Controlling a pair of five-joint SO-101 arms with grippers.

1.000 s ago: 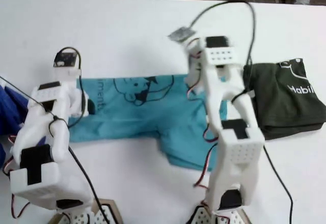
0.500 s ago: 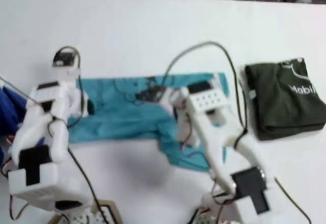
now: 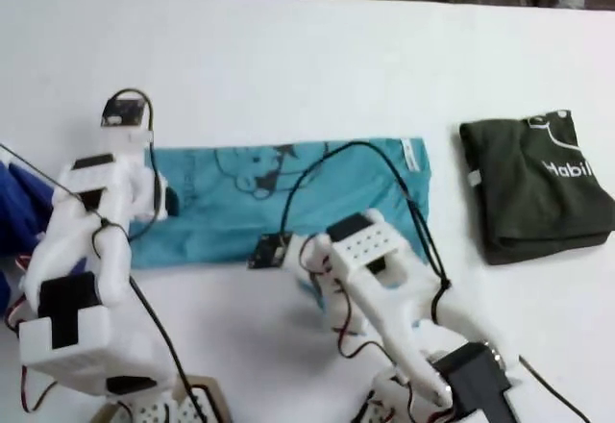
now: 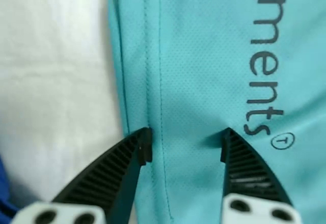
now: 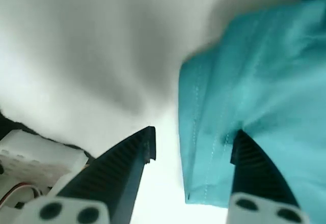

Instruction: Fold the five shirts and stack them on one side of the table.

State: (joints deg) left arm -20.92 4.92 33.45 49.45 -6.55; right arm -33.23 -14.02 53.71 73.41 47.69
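The left gripper is spread, tips on the teal shirt. The right gripper, also spread, straddles its edge, empty

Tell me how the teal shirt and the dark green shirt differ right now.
The teal shirt lies stretched out in a long strip; the dark green shirt is folded into a compact block. The teal shirt lies in the middle of the table; the dark green shirt sits off to one side. Both bear printed graphics.

Bare white table stretches beyond the teal shirt, hemmed by the folded dark green shirt at right and blue cloth at left.
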